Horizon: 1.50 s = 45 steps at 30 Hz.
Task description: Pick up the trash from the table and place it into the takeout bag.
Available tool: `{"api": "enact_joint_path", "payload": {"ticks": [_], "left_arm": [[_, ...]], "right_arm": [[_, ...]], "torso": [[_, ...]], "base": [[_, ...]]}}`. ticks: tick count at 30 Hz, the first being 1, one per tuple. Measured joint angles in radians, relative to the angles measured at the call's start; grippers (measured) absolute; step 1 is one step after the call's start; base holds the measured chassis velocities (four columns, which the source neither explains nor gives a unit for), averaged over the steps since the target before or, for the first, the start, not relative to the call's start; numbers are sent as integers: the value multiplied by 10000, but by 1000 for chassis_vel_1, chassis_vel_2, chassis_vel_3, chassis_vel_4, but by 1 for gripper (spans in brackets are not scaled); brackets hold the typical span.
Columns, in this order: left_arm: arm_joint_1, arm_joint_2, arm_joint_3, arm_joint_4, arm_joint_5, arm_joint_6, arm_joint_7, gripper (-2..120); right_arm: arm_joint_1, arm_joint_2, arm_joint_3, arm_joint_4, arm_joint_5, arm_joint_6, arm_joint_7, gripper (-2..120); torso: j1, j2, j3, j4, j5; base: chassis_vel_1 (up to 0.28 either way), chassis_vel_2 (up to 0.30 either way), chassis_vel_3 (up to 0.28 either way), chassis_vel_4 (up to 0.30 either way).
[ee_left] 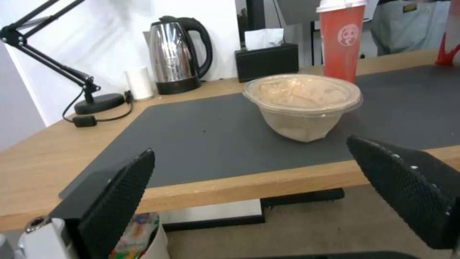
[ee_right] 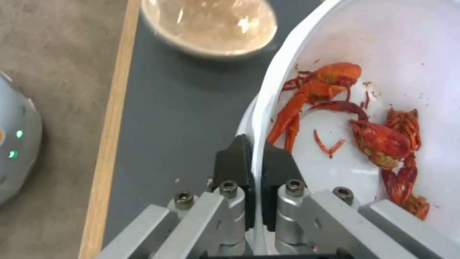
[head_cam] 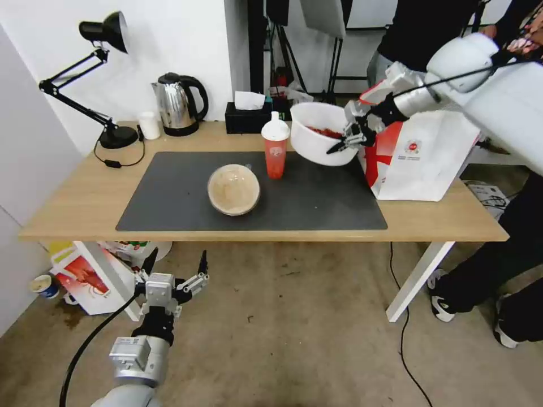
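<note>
Waiting below the table's point(head_cam: 85, 198) near edge, the left gripper point(head_cam: 172, 270) hangs over the floor with its fingers spread wide apart and nothing between them. On the dark mat point(head_cam: 169, 198), near its middle, sits the clear-domed tan bowl point(head_cam: 233, 189). Just behind it stands the red cup with the white lid point(head_cam: 275, 146). Farther back, toward the right end of the tabletop, the right gripper point(head_cam: 352, 134) is clamped on the rim of the white bowl of red shell scraps point(head_cam: 317, 133), holding it tilted above the mat. Beside it at the right end stands the takeout bag point(head_cam: 424, 164). The step appears to be carrying this bowl to the bag; the next move calls for clearing the bag's rim without spilling scraps.
</note>
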Motion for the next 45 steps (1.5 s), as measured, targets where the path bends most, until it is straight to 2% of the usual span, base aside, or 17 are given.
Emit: {"api": "enact_joint_path", "payload": {"ticks": [12, 24, 31, 38, 41, 45], "left_arm": [[0, 0, 0, 0, 0, 0, 0, 100], [0, 0, 0, 0, 0, 0, 0, 100], [0, 0, 0, 0, 0, 0, 0, 100], [0, 0, 0, 0, 0, 0, 0, 100], [0, 0, 0, 0, 0, 0, 0, 100], [0, 0, 0, 0, 0, 0, 0, 100]], "right_arm": [[1482, 460, -393, -539, 461, 4, -29, 0], [1920, 417, -291, -1288, 906, -6, -17, 0], [1738, -169, 119, -1768, 971, -21, -9, 0], [1386, -759, 503, -1631, 1022, -16, -24, 0], [813, -1383, 947, -1447, 1075, -5, -68, 0], [281, -1837, 1435, -1392, 1083, 17, -117, 0]], "torso": [[0, 0, 0, 0, 2], [2, 0, 0, 1, 2], [3, 0, 0, -2, 5], [2, 0, 0, -2, 4], [3, 0, -1, 0, 4], [2, 0, -1, -3, 6]], "base": [[0, 0, 0, 0], [0, 0, 0, 0], [0, 0, 0, 0], [0, 0, 0, 0], [0, 0, 0, 0], [0, 0, 0, 0]]}}
